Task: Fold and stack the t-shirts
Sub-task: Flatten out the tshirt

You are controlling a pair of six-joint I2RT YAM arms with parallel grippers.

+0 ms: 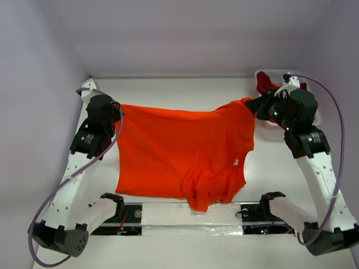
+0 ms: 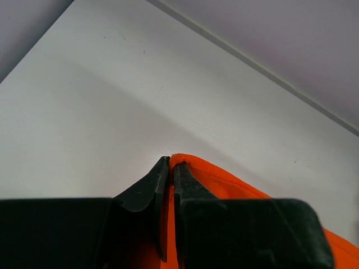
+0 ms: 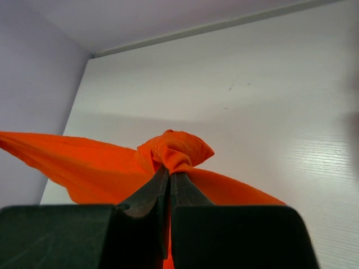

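Orange cloth fills the middle of the white table (image 1: 185, 89). It is one plain bright orange t-shirt (image 1: 179, 151), spread wide from the left side to the right. Its far edge runs between your two grippers, and its near part reaches the table's near edge between the arm bases.

Your left gripper (image 1: 119, 109) is at the shirt's far left corner, towards the table's left edge. In the left wrist view its black fingers (image 2: 185, 185) are pressed together on a thin fold of the orange edge, high above the tabletop.

Your right gripper (image 1: 255, 106) is at the shirt's far right corner. In the right wrist view its fingers (image 3: 148, 193) are clamped on a bunched knot of orange cloth, and the fabric trails off to the left, raised off the table.

A small white tag (image 1: 236, 162) shows on the shirt near its right side. It is too small for any writing to be read.

Dark red t-shirts (image 1: 263, 83) sit bunched in a white basket (image 1: 316, 117) at the table's far right corner, just behind the right gripper.
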